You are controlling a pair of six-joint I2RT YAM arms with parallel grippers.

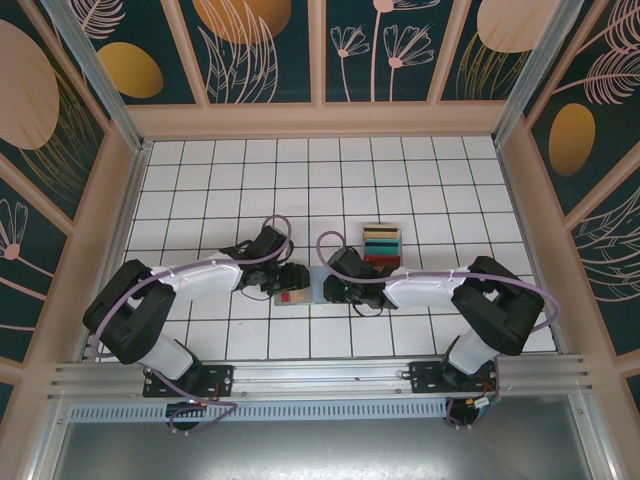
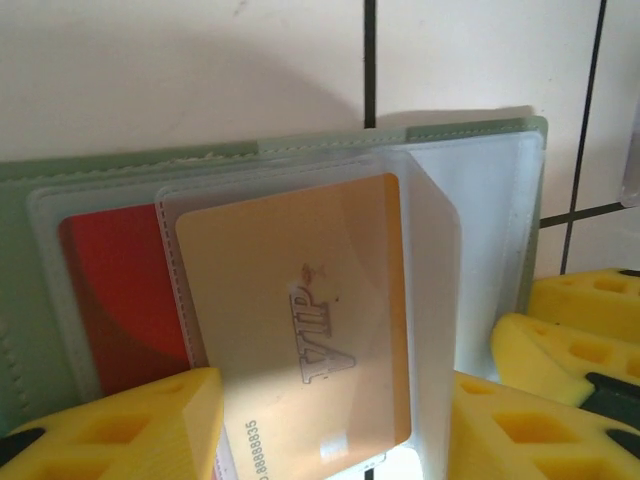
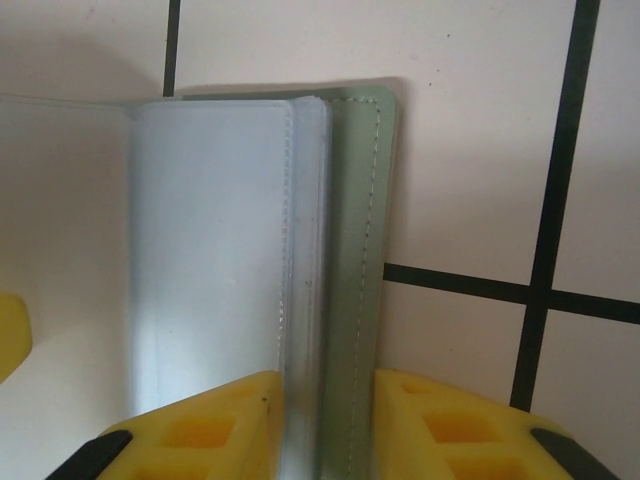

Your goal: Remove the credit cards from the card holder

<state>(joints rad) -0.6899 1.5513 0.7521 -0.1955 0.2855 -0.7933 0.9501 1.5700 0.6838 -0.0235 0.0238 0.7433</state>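
Clamping card holder in right jaws; straddling gold card with left jaws, can't tell if gripping. Partway: red card and gold left to pull, card stack seemingly out already.

Overhead; wrist close-ups on card holder

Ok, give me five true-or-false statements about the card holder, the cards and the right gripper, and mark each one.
1. The card holder lies open on the tiles. True.
2. A gold card marked VIP shows through a clear sleeve. True.
3. The red card lies loose on the tiles. False: it sits in a sleeve of the holder.
4. The right gripper hangs over bare tile. False: its fingers flank the holder's edge.
5. A stack of coloured cards lies farther out than the holder. True.
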